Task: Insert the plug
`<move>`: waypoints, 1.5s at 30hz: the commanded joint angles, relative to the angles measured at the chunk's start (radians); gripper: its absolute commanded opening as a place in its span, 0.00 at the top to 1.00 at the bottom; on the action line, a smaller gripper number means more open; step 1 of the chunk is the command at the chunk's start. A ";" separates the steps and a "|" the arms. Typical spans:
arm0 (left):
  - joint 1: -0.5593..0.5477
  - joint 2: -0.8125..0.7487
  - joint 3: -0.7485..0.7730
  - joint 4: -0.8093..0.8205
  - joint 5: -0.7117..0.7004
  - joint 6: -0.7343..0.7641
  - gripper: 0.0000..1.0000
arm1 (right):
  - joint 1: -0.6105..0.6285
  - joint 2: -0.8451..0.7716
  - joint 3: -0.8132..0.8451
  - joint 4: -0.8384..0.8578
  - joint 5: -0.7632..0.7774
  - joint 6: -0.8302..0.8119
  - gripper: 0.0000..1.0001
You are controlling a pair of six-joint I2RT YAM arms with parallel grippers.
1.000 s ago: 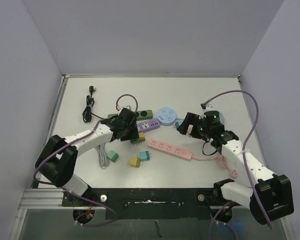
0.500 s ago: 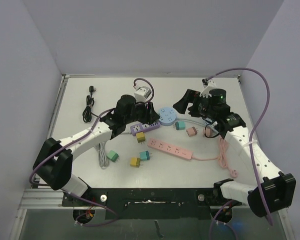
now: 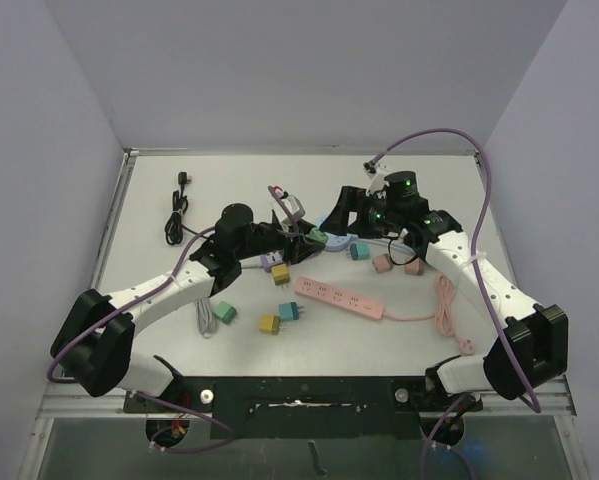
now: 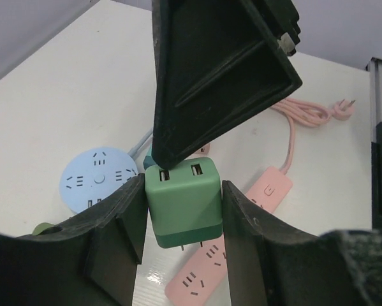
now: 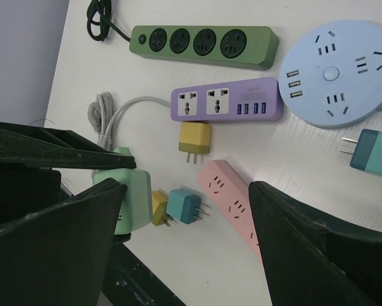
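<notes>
The left gripper (image 4: 183, 211) is shut tight on the green plug (image 4: 183, 199), with one finger pressing each side. The plug is up in the air over the tabletop (image 3: 229, 180), not in any socket. Its metal pins point down and two little slots show on its top. From the top view the plug (image 3: 317, 238) hangs in the middle of the tabletop, between the two arms. The right gripper (image 5: 187, 186) has its fingers spread wide apart and nothing is in it. One of its black fingers (image 4: 210, 70) is right over the top of the plug; I cannot tell if they touch. Under the plug lie a round blue socket (image 4: 98, 178) and a pink power strip (image 4: 242, 223). In the right wrist view a purple power strip (image 5: 227, 103) sits just beside the round blue socket, and a long green power strip (image 5: 203, 46) lies behind it. A yellow plug (image 5: 195, 138) rests just in front of the purple strip. A small teal plug (image 5: 183, 205) lies near the end of the pink strip. A black cable (image 3: 177, 215) lies far off on the left side.
</notes>
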 commanded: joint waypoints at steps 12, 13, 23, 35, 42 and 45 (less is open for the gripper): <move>-0.002 0.004 0.035 0.054 0.067 0.232 0.83 | 0.051 0.032 0.068 -0.026 -0.082 -0.045 0.27; -0.002 0.014 0.044 0.041 0.071 0.236 0.83 | 0.059 0.037 0.073 -0.024 -0.083 -0.047 0.27; -0.001 0.037 0.061 0.018 0.090 0.240 0.83 | 0.099 0.101 0.097 -0.044 -0.078 -0.063 0.44; 0.003 -0.026 0.043 -0.061 -0.335 -0.043 0.45 | 0.018 0.172 0.208 -0.063 -0.089 -0.221 1.00; 0.048 -0.147 0.031 -0.386 -0.666 -0.429 0.35 | -0.156 0.190 0.239 -0.035 -0.125 -0.275 1.00; 0.088 -0.223 0.003 -0.498 -0.675 -0.508 0.34 | -0.166 0.223 0.280 -0.069 -0.003 -0.318 1.00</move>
